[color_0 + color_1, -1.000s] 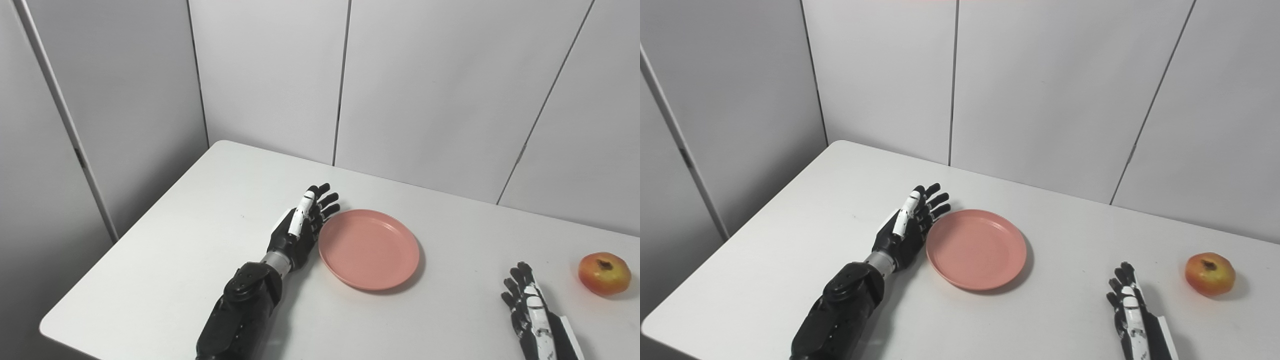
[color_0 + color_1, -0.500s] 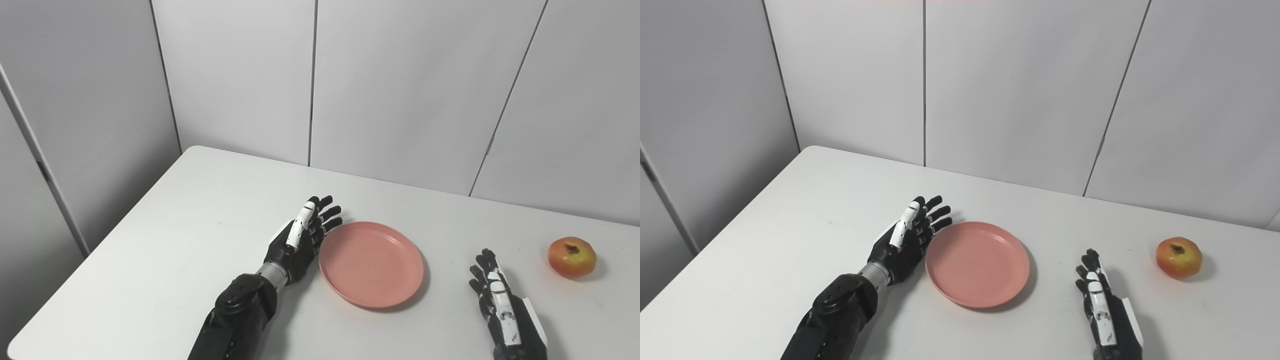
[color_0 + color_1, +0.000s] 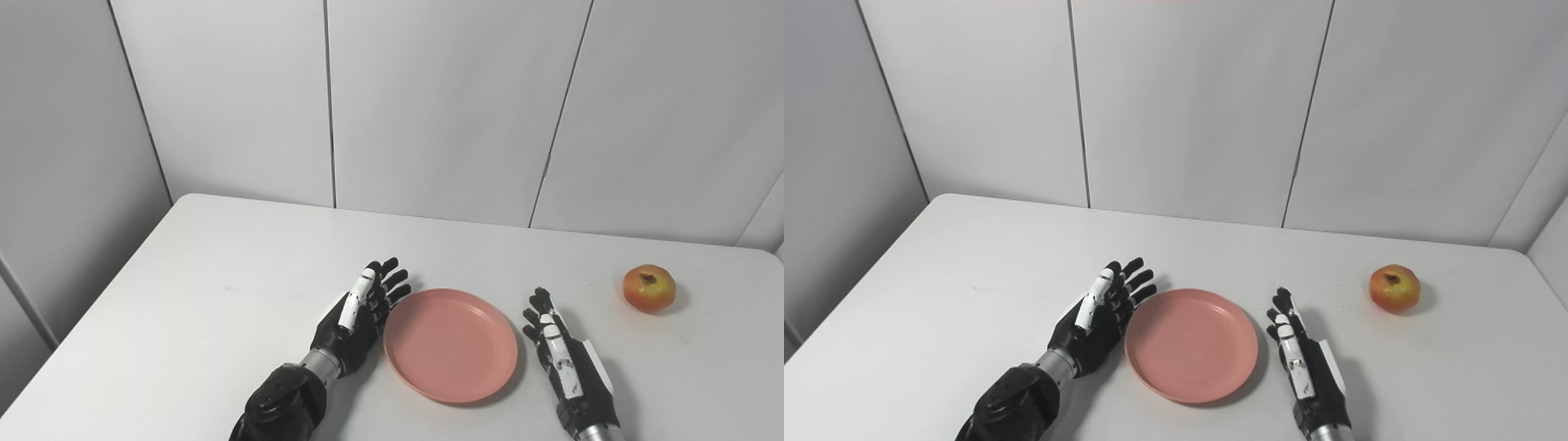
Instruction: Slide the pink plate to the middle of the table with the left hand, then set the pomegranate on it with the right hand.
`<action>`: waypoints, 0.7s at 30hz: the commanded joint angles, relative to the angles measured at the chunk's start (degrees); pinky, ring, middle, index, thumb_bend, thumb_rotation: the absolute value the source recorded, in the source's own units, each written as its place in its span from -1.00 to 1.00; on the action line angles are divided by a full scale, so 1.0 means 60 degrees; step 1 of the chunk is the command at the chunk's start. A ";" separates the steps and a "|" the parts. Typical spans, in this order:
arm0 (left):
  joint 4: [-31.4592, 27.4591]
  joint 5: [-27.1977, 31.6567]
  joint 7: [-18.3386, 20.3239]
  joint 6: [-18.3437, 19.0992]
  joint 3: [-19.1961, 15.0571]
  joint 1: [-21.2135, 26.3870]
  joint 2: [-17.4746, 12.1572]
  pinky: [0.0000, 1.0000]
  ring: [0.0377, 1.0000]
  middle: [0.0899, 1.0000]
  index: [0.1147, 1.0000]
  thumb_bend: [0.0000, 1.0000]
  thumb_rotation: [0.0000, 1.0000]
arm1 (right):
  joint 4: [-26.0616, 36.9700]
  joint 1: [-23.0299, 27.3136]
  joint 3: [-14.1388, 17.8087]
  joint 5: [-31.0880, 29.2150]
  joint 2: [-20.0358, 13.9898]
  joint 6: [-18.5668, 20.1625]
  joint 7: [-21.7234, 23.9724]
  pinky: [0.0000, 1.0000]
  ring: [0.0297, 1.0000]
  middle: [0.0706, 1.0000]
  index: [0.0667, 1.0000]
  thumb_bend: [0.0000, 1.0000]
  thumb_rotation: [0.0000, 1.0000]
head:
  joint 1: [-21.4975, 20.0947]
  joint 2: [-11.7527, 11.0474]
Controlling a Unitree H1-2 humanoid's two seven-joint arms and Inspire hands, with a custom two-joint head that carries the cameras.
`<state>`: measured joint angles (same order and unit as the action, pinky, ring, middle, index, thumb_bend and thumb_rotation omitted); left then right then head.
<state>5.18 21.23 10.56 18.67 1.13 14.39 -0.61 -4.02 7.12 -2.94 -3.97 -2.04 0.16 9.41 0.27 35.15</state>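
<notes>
Both hands are sitting open and empty on the tabletop: left hand just beside the pink plate, right hand flanking its other side. The pomegranate is lying well off beyond the right hand.

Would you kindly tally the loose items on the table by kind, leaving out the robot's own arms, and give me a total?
Pink plate: 1
Pomegranate: 1
Total: 2, both resting on the white table, with nothing on the plate yet.
</notes>
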 commanded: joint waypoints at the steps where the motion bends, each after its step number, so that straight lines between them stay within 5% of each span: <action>1: -0.0163 -0.0066 0.0133 0.0007 0.0027 0.0080 0.0002 0.93 0.93 0.95 0.93 -0.20 1.00 | -0.0106 -0.0073 -0.0076 -0.0048 0.0138 -0.0152 -0.0010 0.93 0.94 0.99 1.00 -0.54 1.00 | 0.0006 -0.0007; 10: -0.0078 -0.0730 -0.0215 -0.0731 -0.0038 -0.0009 0.0156 0.89 0.89 0.90 0.89 -0.24 1.00 | -0.0102 0.0092 0.0118 -0.0203 0.0090 -0.0336 -0.0059 0.93 0.94 1.00 1.00 -0.51 1.00 | -0.0716 0.0067; 21: 0.0352 -0.1230 -0.0345 -0.1589 -0.0213 -0.0033 0.0262 0.95 0.93 0.94 0.94 -0.23 1.00 | 0.1265 0.0590 0.0632 -0.0333 -0.0328 0.0387 -0.0301 0.86 0.90 0.95 0.97 -0.42 1.00 | -0.1477 -0.0220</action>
<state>6.97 14.55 8.97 10.82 -0.01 13.37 0.76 0.99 7.50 0.19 -5.76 -3.02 2.15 7.79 -8.61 33.84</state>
